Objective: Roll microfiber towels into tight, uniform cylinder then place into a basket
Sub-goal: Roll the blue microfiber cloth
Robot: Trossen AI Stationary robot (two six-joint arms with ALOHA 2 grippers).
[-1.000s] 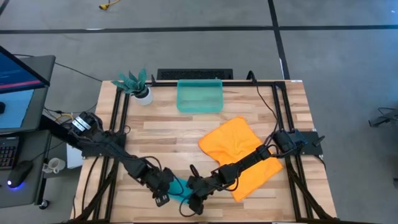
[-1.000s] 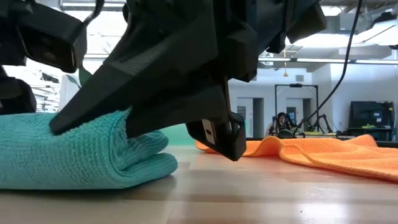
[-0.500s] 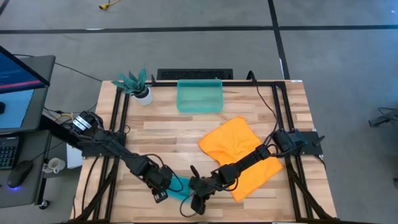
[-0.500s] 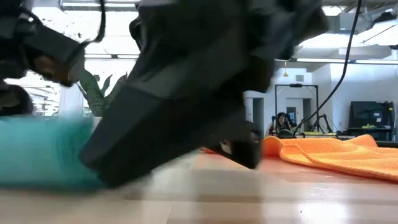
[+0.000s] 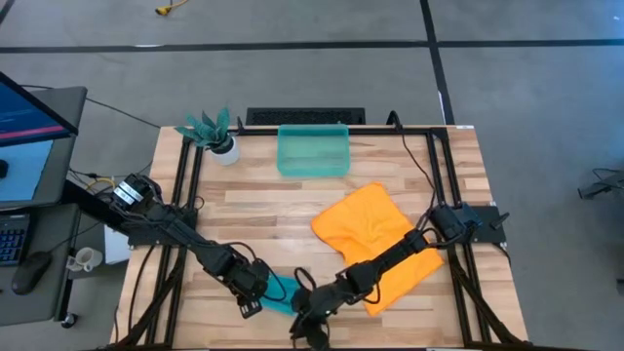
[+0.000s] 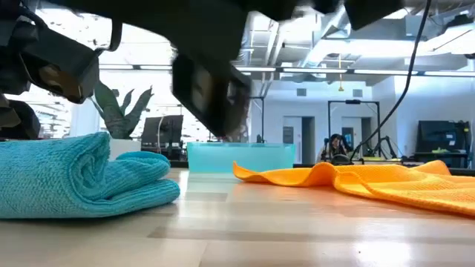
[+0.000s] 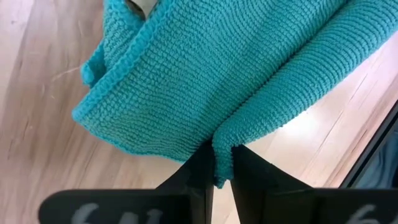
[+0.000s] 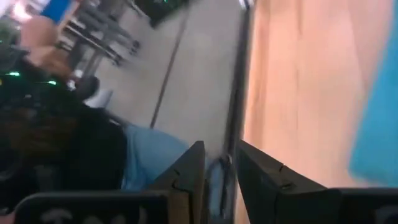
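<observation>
Partly hidden beneath both arms, the teal towel (image 5: 280, 291) lies rolled near the table's front edge (image 5: 390, 343). The left gripper (image 7: 222, 163) pinches its hem; the right gripper (image 8: 221, 171) hangs just beside it, fingers slightly parted, empty. Open wood separates it from the basket (image 5: 313, 151).

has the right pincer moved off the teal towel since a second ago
Yes. In the high view the right pincer has slid toward the table's near edge, away from the basket, and no longer presses the teal towel.
</observation>
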